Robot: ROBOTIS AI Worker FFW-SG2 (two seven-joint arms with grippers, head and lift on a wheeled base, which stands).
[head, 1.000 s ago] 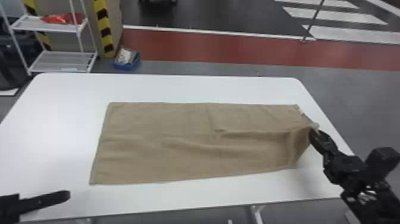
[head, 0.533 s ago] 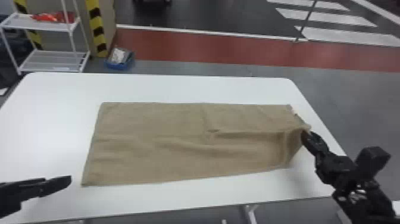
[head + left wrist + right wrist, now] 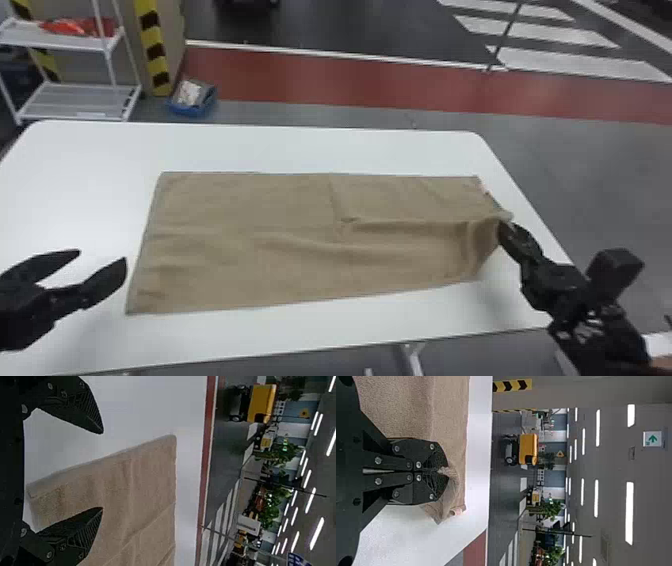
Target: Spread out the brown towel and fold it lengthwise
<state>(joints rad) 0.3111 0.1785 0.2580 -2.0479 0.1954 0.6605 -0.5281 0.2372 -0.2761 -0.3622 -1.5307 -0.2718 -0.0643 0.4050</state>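
Observation:
The brown towel [image 3: 280, 240] lies spread as a long rectangle on the white table, with creases across its middle and its right end lifted. My right gripper [image 3: 506, 231] is at that right end, shut on the towel's edge. In the right wrist view, cloth bunches at the tip of the right gripper [image 3: 440, 471]. My left gripper [image 3: 102, 254] stands open left of the towel's near left corner, apart from it. The towel [image 3: 134, 483] shows beyond the parted fingers of the left gripper [image 3: 102, 471] in the left wrist view.
The white table [image 3: 240, 147] has bare surface around the towel, and its front edge runs close below. On the floor behind are a white shelf rack [image 3: 75, 95] and a blue bin [image 3: 192, 102].
My left gripper is still open and shows further into the head view. The right gripper keeps its hold at the towel's right end. The head view has shifted slightly.

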